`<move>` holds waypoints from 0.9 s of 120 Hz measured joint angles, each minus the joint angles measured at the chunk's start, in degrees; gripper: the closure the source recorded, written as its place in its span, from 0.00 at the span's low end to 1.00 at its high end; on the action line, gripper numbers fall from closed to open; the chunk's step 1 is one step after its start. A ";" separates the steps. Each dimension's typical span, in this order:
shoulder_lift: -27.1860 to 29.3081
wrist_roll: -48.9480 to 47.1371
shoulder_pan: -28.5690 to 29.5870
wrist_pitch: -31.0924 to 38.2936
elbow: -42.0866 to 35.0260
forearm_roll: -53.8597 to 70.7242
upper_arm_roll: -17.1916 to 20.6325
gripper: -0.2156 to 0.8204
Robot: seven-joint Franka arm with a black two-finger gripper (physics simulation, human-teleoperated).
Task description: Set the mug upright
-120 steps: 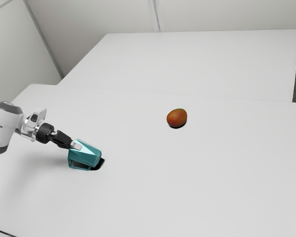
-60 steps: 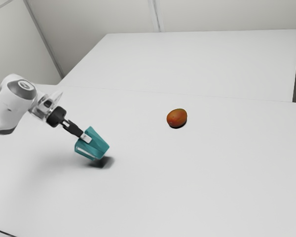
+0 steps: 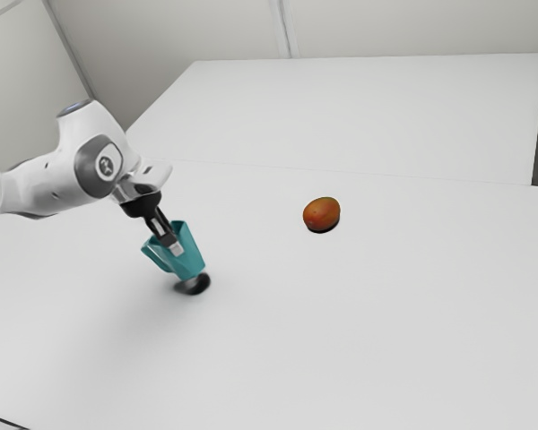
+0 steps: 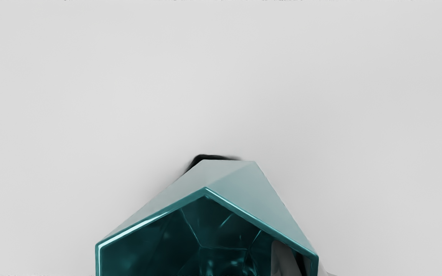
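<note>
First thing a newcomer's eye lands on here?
Likely the teal mug, tilted in the gripper over a dark shadow on the white table, its open mouth facing the wrist camera. Next, the orange-red fruit, resting by itself on the table, farther toward the exterior view's right.

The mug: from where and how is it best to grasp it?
The mug is probably best gripped by its thin rim, from its open-mouth side, one finger inside and one outside: it tilts, but its wide mouth faces the gripper.
</note>
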State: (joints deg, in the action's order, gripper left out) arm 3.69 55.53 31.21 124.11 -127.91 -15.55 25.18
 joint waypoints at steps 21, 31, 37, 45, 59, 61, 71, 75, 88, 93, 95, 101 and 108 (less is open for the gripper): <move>1.52 -7.43 0.74 3.36 -2.32 2.76 2.18 0.97; 1.72 -10.76 0.80 4.30 -3.02 3.27 2.83 0.97; 1.57 -12.74 0.80 4.70 -3.61 3.64 3.01 0.97; 1.36 -15.38 1.09 5.10 -3.92 4.82 3.68 0.97; 0.81 -19.88 0.69 5.55 -4.10 6.93 4.43 0.97; 0.68 -20.47 0.67 5.59 -4.13 7.11 4.47 0.97; -0.05 -23.23 0.69 5.88 -4.37 7.74 4.59 0.97; -0.39 -24.23 0.71 6.04 -4.50 7.90 4.60 0.97; -0.65 -27.14 0.91 6.48 -4.64 8.22 4.78 0.97; -0.59 -28.13 1.10 6.63 -4.71 8.29 5.10 0.97; -0.53 -28.51 1.11 6.67 -4.74 8.31 5.21 0.97; -0.34 -29.58 1.05 6.81 -4.91 8.36 5.50 0.96; -0.22 -30.71 0.88 6.91 -5.08 8.33 5.89 0.92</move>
State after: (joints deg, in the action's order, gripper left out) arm 3.47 24.82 32.09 131.03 -132.99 -7.22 31.07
